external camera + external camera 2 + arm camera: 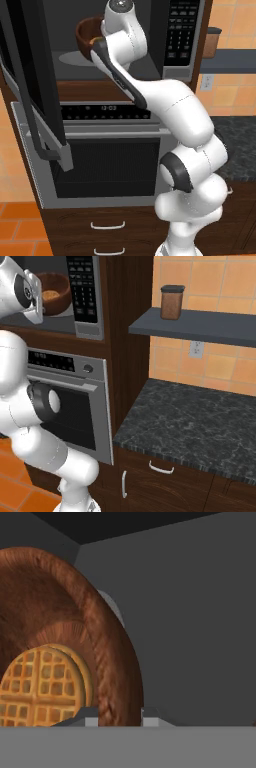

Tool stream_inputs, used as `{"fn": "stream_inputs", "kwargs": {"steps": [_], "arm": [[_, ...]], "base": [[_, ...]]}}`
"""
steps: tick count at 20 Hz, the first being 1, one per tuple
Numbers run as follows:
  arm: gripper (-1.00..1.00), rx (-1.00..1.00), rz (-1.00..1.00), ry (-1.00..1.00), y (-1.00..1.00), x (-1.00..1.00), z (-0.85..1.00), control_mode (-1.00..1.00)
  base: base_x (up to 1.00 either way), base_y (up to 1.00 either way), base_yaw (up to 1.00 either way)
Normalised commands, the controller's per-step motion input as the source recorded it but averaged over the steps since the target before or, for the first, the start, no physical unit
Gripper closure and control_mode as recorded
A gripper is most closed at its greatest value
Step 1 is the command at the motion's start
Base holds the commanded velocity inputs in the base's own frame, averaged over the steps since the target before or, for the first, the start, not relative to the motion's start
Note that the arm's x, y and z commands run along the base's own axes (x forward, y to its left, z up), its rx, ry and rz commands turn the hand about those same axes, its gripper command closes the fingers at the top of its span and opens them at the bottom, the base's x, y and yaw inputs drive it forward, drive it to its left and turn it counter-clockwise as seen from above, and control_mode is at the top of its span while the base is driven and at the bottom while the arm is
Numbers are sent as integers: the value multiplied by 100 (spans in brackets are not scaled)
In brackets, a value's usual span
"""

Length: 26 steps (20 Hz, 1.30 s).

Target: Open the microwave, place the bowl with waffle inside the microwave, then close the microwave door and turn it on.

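A: Left base view?
B: Microwave door (35, 90) swung open; bowl with waffle (90, 34) inside microwave (180, 35).
A: Right base view?
B: Bowl beside keypad.
A: Hand view?
B: Gripper (120, 716) narrowly parted, apparently straddling bowl rim.

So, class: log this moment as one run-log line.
door: open | bowl: inside microwave, waffle in it | hand: shut on bowl rim

Reddish-brown wooden bowl (107, 662) holds a golden grid-patterned waffle (42, 687) inside the grey-walled microwave (190, 612).
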Motion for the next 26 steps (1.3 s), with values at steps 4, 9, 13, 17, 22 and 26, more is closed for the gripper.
{"fn": "stream_inputs", "kwargs": {"steps": [4, 9, 13, 17, 22, 26], "arm": [[100, 1, 0, 4, 1, 57, -7, -100], [100, 3, 0, 2, 0, 64, -28, -100], [100, 5, 0, 0, 0, 55, -31, -100], [-100, 12, 0, -23, 0, 10, -36, -100], [-100, 15, 0, -44, 0, -1, -44, -100], [-100, 23, 2, -62, -17, -80, -28, -100]], "base": [[0, 0, 0], [0, 0, 0], [0, 0, 0], [0, 0, 0], [0, 0, 0], [0, 0, 0]]}}
